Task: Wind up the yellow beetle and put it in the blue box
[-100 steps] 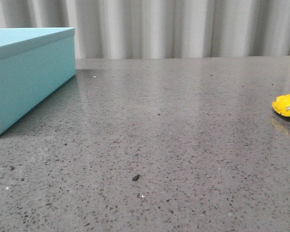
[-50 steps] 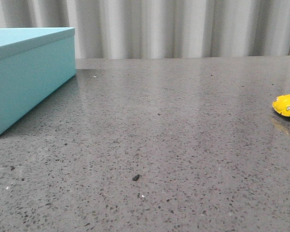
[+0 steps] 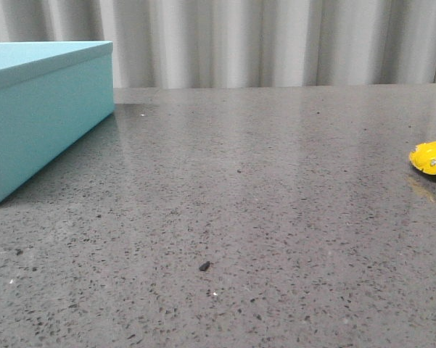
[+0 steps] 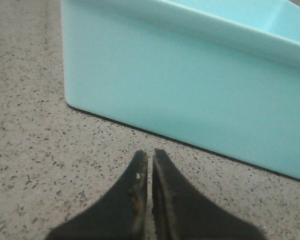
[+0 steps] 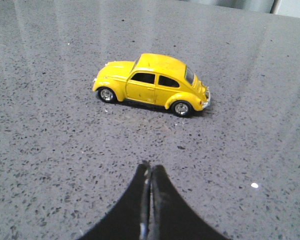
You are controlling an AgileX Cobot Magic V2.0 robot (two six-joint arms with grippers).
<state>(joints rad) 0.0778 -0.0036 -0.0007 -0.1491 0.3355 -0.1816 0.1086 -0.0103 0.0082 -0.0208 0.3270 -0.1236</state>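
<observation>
Nothing is differing from the front views of a second and half a second ago: the yellow beetle [image 3: 433, 159] is sitting in the same spot at the right edge of the bench [image 3: 261, 210], cut off by the frame, the blue box [image 3: 40, 109] is standing unmoved at the far left corner, and the small dark speck [image 3: 204, 266] is lying where it lay, toward the near edge in the middle.

In the right wrist view the right gripper [image 5: 150, 172] is showing its two dark fingers pressed together with nothing between them, hanging just above the stone. The beetle [image 5: 150, 85] is standing on all four wheels a little beyond the fingertips, side-on to them and well clear of touching, its glossy body throwing a faint reflection on the surface.

In the left wrist view the left gripper [image 4: 150, 159] is likewise showing its fingers closed against each other, holding nothing, with only a hairline seam between the tips. The box [image 4: 189, 90] is rising just beyond them, one corner and a long matte side facing the camera; its top is appearing open here, with the pale inside wall showing.

The bench is a polished grey speckled stone, reflecting pale vertical streaks. Behind its far edge a pleated grey-white curtain [image 3: 276, 40] is hanging across the whole width.
</observation>
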